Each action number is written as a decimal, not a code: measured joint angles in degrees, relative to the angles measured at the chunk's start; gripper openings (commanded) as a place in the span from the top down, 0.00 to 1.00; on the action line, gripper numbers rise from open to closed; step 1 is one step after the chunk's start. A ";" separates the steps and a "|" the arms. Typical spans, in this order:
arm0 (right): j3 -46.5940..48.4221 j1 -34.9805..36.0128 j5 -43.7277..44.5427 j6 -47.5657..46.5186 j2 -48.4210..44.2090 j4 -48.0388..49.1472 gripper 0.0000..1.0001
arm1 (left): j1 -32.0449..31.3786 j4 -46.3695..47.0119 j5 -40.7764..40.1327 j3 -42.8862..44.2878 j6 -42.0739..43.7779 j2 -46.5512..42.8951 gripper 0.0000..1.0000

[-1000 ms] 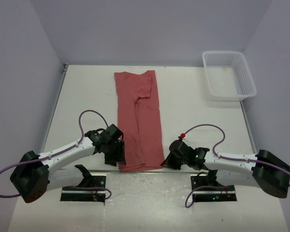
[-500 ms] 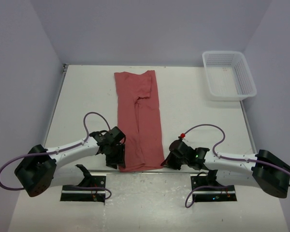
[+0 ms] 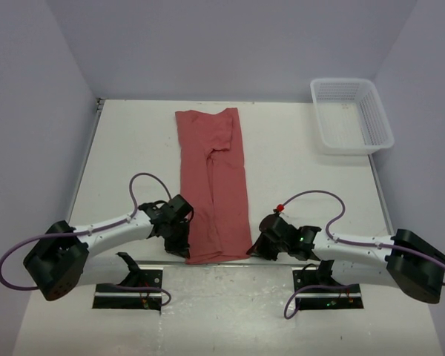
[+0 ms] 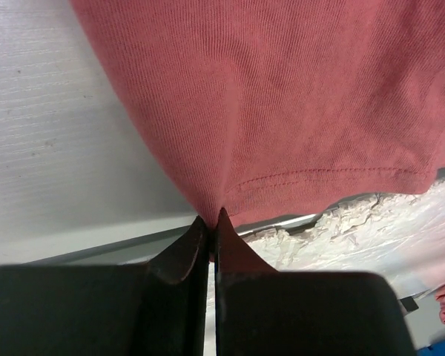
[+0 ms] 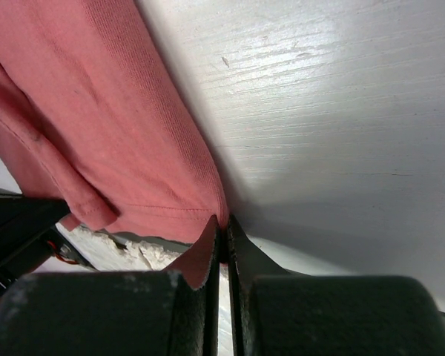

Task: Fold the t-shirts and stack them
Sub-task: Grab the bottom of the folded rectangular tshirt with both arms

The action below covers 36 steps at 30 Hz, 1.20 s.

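A brick-red t-shirt (image 3: 213,182) lies folded into a long narrow strip down the middle of the table, hem toward the arms. My left gripper (image 3: 184,251) is shut on the hem's near left corner (image 4: 215,204), the cloth pinched between its tips (image 4: 211,222). At the near right corner (image 5: 208,200) my right gripper (image 3: 256,249) is shut on the cloth too, its tips (image 5: 222,222) meeting at the hem's edge. Both corners rest low at the table's near edge.
A white mesh basket (image 3: 351,115) stands at the back right corner. Walls enclose the table on three sides. Both arm bases and their mounting plates (image 3: 130,297) sit at the near edge.
My left gripper moved slightly toward the shirt's near left corner and closed on it. The right gripper stayed shut on the right corner without moving.
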 measured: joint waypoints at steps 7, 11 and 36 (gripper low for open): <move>2.45 0.07 0.17 -1.31 2.27 -1.90 1.00 | 0.00 -1.53 -0.09 -0.44 -0.44 -4.74 1.00; 3.98 0.55 1.05 -2.51 3.04 -4.02 1.00 | -0.04 -3.32 -0.20 -0.50 -1.29 -9.03 1.00; 9.33 2.16 6.38 -7.61 2.36 -18.69 1.00 | -0.26 -7.80 0.24 0.94 -2.23 -12.74 1.00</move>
